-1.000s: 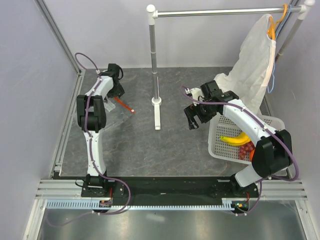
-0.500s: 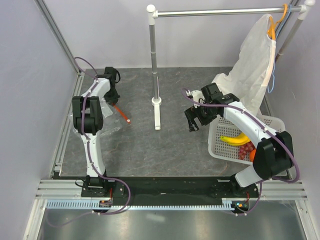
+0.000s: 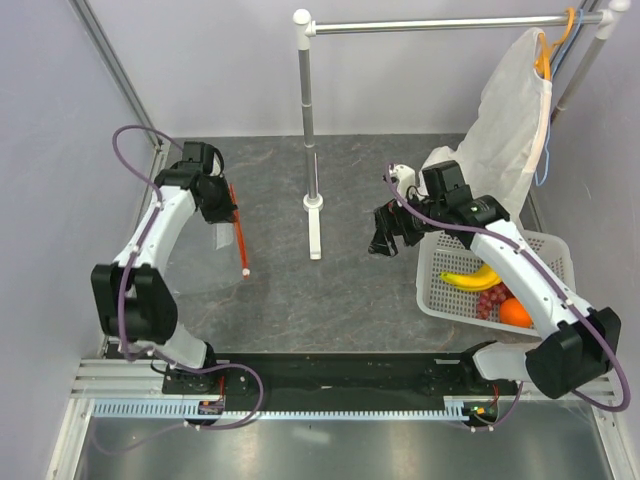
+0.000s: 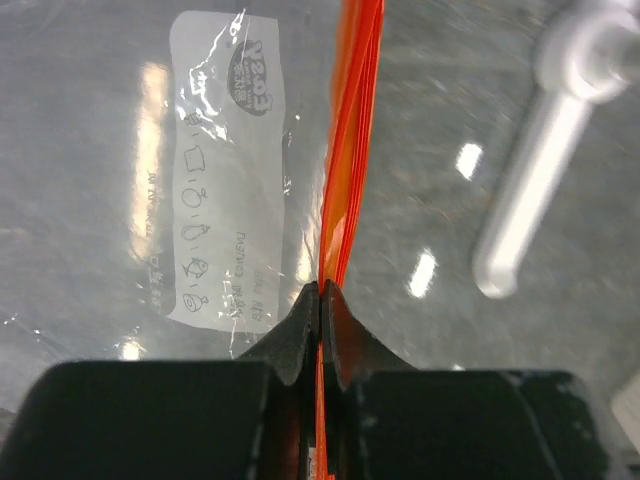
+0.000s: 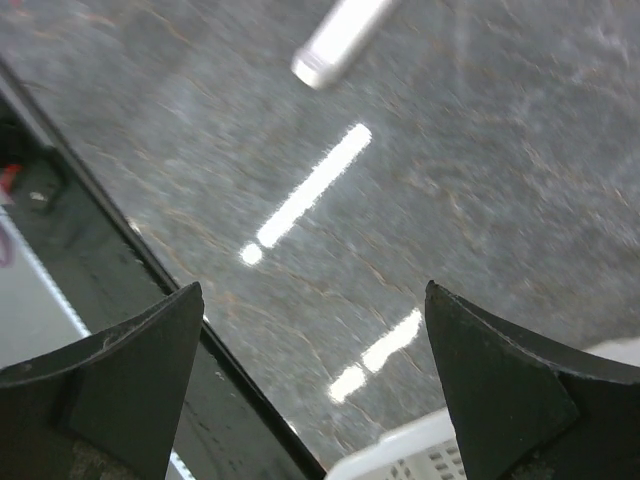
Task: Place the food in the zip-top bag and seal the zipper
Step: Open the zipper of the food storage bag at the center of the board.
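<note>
As a post (image 3: 309, 100) stands between zipper (image 3: 240, 235) and basket (image 3: 430, 283), fruit (image 3: 489, 297) lies inside.

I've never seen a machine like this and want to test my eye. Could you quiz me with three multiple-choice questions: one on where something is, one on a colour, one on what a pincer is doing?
1. Where is the banana?
A. in a drawer
B. in the white mesh basket
C. in a bowl

2. What colour is the zipper strip on the zip-top bag?
A. blue
B. green
C. red

3. What state is the left pincer in?
A. wide open
B. shut on the zipper strip
C. shut on nothing

Answers:
1 B: the overhead view shows the banana lying inside the basket with the other fruit.
2 C: the strip shows bright orange-red in both views.
3 B: the left wrist view shows the fingertips pressed together with the strip running between them.
</note>
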### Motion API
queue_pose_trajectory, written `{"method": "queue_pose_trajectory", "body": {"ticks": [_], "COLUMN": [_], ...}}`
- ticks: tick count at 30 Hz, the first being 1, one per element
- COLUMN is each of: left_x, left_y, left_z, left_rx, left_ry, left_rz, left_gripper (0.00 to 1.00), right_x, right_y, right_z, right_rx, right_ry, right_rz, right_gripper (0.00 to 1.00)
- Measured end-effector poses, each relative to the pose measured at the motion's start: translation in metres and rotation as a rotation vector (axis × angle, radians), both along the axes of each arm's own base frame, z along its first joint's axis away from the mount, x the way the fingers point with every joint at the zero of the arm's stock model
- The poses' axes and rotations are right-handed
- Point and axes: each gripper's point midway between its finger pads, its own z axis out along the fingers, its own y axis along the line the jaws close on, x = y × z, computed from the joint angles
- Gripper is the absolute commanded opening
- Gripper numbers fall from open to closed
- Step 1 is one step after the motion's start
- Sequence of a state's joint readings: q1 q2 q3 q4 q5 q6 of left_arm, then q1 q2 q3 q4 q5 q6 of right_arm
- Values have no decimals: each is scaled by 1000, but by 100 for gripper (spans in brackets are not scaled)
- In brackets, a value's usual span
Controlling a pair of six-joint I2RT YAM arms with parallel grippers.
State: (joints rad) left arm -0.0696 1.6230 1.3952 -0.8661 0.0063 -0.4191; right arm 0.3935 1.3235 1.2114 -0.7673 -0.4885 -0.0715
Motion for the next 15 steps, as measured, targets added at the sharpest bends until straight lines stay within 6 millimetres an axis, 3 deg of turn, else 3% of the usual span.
{"method": "queue_pose_trajectory", "body": {"ticks": [4,8,15], "left_x": [-28,-52,-79], "left_y": [-39,-75,-113], "left_z": [30,48,67], "left_rx": [-148,-280,-464], "left_ry": [-64,-85,-121], "left_rz": [-119,-239,-324], "left_gripper": [2,2,2], "right_x": [-3,1,-18], "right_y": [18,41,99], "right_z": [31,60,75], "right_rx": [144,296,474], "right_ry": [-32,-54,-6], "right_rz": [18,-3,-6], "right_gripper": [98,96,82]}}
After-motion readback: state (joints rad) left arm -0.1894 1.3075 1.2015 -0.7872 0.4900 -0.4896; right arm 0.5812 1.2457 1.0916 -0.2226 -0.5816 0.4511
